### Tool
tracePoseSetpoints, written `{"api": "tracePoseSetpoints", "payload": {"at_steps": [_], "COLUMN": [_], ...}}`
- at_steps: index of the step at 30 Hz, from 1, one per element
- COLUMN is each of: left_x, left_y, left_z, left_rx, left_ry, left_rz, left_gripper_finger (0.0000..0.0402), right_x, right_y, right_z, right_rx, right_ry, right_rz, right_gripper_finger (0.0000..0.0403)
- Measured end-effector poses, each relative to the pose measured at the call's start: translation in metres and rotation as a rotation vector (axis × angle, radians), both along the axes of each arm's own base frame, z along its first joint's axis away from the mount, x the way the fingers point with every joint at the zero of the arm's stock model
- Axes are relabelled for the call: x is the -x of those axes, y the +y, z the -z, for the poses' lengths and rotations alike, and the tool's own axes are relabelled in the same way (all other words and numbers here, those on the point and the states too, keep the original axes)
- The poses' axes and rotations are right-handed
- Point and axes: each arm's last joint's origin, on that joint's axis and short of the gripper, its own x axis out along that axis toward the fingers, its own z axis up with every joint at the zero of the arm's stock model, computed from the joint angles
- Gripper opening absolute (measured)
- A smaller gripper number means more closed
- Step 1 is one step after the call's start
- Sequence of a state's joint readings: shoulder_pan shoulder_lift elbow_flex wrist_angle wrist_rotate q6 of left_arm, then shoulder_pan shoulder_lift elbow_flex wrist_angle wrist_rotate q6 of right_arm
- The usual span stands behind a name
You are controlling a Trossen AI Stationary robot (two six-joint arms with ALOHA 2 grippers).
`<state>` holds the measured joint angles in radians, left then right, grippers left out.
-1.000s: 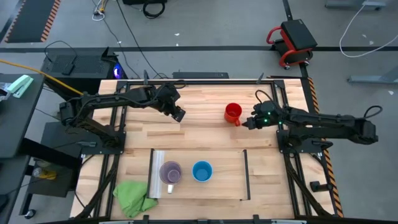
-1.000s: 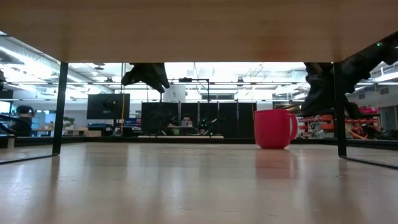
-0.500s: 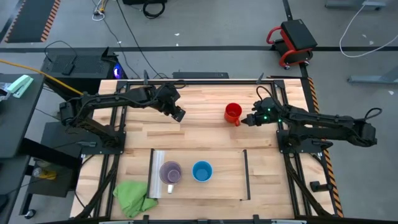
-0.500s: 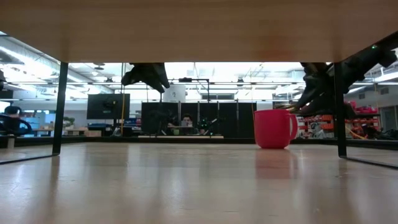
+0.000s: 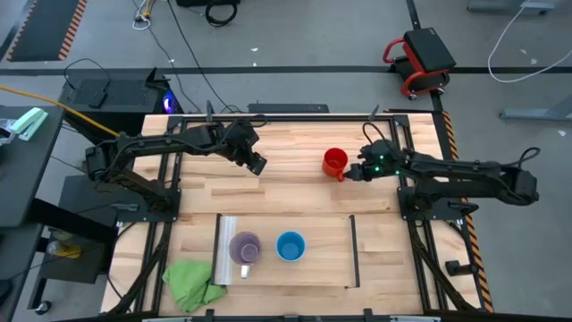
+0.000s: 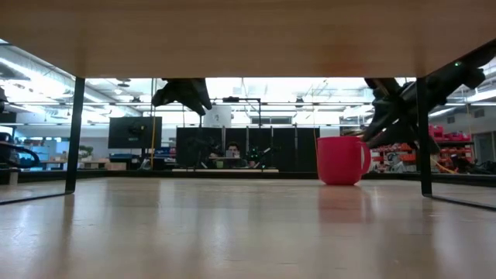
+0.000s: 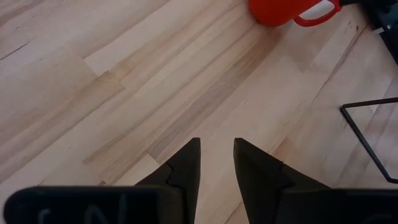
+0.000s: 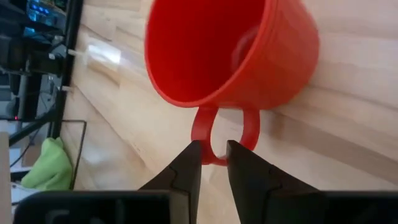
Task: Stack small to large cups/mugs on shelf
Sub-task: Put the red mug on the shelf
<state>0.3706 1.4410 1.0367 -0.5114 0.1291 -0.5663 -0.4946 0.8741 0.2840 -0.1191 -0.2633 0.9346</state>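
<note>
The red mug point(image 5: 334, 162) stands upright on the bare tabletop near the far edge, its handle point(image 8: 224, 134) pointing toward the right arm. My right gripper point(image 5: 356, 172) is just right of it, narrowly open, with its fingertips point(image 8: 213, 149) at the handle's outer curve. In the low view it slants down toward the mug point(image 6: 339, 160) from the right. The pale purple mug point(image 5: 245, 248) and the blue mug point(image 5: 290, 246) stand side by side on the shelf point(image 5: 323, 261). My left gripper point(image 5: 257, 165) hovers open over bare table, left of the red mug. My right gripper has its fingertips point(image 8: 194, 152) over the outer curve of the red mug's handle point(image 8: 214, 162), slanting down from the table's right. Whether they touch it I cannot tell. The mug stands upright on the table.
A green cloth point(image 5: 192, 282) lies at the near left corner beside the shelf's silvery strip point(image 5: 226, 252). Black frame rails point(image 5: 295, 116) run along the far edge and both sides. Bare wood lies between the red mug and the shelf.
My right gripper has moved toward the table's left, closing in on the red mug's handle, and has come lower and more slanted in the low view. The mug has stayed where it was.
</note>
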Motion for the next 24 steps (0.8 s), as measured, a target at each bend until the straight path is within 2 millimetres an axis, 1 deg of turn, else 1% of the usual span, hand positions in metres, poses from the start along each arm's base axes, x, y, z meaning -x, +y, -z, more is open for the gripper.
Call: {"api": "tracePoseSetpoints", "payload": {"at_steps": [8,16,24], "left_x": [0.000,0.000,0.000], "left_y": [0.000,0.000,0.000], "left_z": [0.000,0.000,0.000], "left_rx": [0.000,0.000,-0.001], "left_ry": [0.000,0.000,0.000], "left_rz": [0.000,0.000,0.000], "left_gripper_finger": [0.0105,0.0105,0.0105], "right_x": [-0.009,-0.011,-0.016], "right_y": [-0.004,-0.005,-0.007], "right_z": [0.003,0.006,0.004], "right_rx": [0.006,-0.023,-0.021], "right_ry": [-0.035,-0.025,-0.077], "right_rz": [-0.011,-0.015,-0.004], "right_gripper_finger": [0.0083,0.0083,0.0083]}}
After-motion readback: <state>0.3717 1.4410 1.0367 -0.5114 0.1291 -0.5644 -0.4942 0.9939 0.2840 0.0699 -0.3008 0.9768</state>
